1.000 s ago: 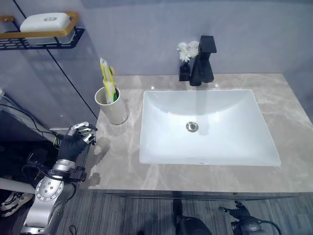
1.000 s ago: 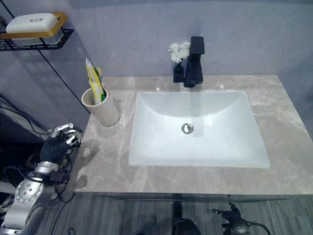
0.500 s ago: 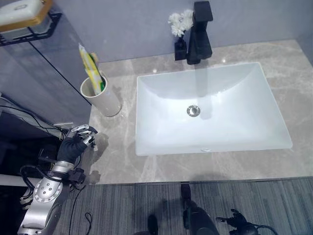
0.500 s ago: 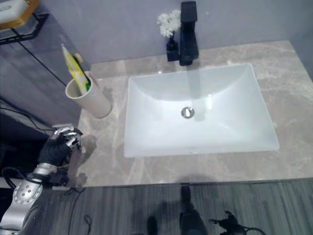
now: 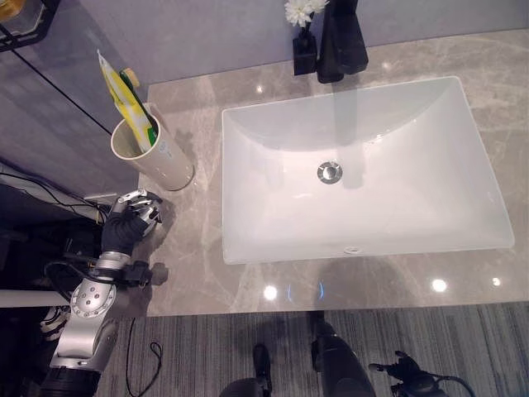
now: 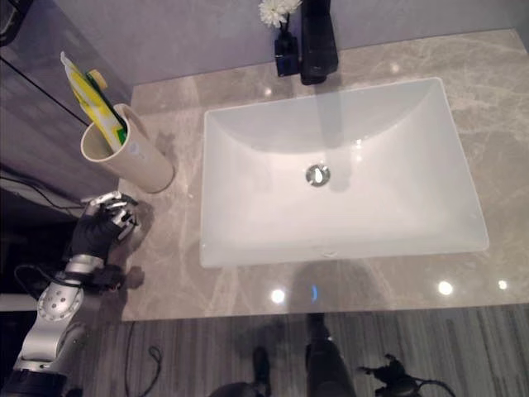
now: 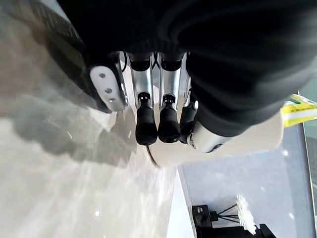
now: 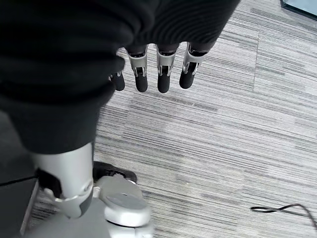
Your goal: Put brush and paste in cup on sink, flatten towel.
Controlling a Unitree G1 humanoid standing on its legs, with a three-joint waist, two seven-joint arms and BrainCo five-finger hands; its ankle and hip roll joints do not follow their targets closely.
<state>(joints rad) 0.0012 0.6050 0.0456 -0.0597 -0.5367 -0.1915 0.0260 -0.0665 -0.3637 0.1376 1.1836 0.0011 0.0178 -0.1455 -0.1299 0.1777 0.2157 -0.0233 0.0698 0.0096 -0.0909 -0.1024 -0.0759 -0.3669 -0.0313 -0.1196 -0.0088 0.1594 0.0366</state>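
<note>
Fingers point(image 7: 147, 124) of left hand point(image 5: 124, 227) curled, empty, beside cup point(image 5: 157, 157); right hand point(image 8: 148, 74) relaxed above floor point(image 8: 237, 129).

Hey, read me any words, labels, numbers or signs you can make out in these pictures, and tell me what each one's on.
No text here can be read.
Toothpaste tube in the cup: yellow and white with green patches, any print too small to read.
Black faucet, white basin, marble counter: no markings visible.
</note>
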